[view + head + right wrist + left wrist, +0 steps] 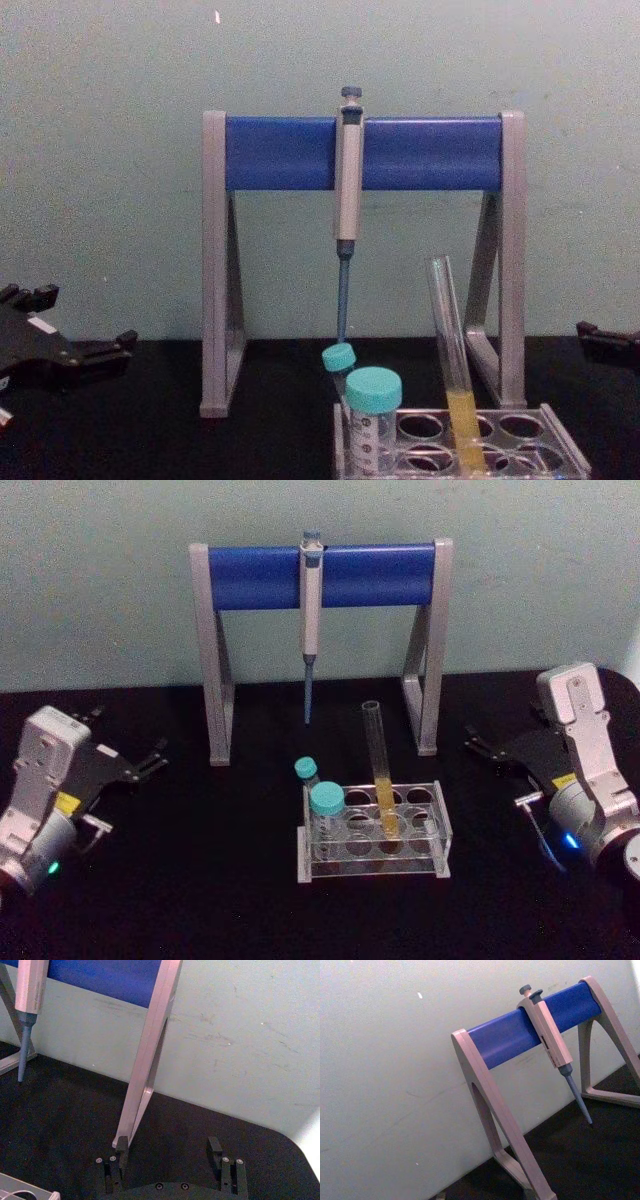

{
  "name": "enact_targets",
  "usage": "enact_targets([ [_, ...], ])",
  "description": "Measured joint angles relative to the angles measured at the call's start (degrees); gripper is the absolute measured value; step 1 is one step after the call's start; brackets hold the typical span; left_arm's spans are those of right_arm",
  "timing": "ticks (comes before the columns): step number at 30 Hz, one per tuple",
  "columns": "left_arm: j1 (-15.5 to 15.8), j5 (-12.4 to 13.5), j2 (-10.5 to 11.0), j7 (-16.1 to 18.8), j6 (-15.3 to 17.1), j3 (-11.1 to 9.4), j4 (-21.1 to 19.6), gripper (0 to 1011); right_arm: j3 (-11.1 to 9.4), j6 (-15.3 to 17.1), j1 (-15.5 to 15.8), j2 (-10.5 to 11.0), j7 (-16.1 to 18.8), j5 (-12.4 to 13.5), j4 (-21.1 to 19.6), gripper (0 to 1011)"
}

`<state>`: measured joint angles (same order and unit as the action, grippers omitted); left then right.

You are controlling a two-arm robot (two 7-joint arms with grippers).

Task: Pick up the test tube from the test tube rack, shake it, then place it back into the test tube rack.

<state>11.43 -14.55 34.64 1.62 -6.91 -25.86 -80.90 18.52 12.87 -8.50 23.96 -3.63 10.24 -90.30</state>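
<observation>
1. Test tube [379, 770] standing in test tube rack [372, 860], between the two grippers, leaning slightly, yellow liquid in lower part, top well above the rack plate.
2. Left gripper [150, 758] resting low over the black table [200, 900], well to the left of the rack, fingers parted, holding nothing.
3. Right gripper [482, 745] resting well to the right of the rack, fingers [121, 1147] spread wide, holding nothing; touching neither tube nor rack.
4. Two teal-capped tubes [326, 802] seated in the rack's left holes, on the side nearer the left gripper, just beside the test tube's row.
5. Pipette stand [320, 575] upright beyond the rack, farther off than both grippers, blue bar across grey legs.
6. Grey pipette [311, 610] hanging from the bar's middle, blue tip pointing down, clear of the table.
7. Stand's near leg [147, 1060] rising just ahead of the right gripper's fingers in the right wrist view.
</observation>
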Motion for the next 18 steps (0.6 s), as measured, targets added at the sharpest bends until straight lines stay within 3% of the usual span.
enact_targets([
  [18,0.0,0.0,0.0,0.0,0.0,0.0,0.0,1001,0.0,0.0,0.0,0.0,0.0,0.0,0.0,1000],
])
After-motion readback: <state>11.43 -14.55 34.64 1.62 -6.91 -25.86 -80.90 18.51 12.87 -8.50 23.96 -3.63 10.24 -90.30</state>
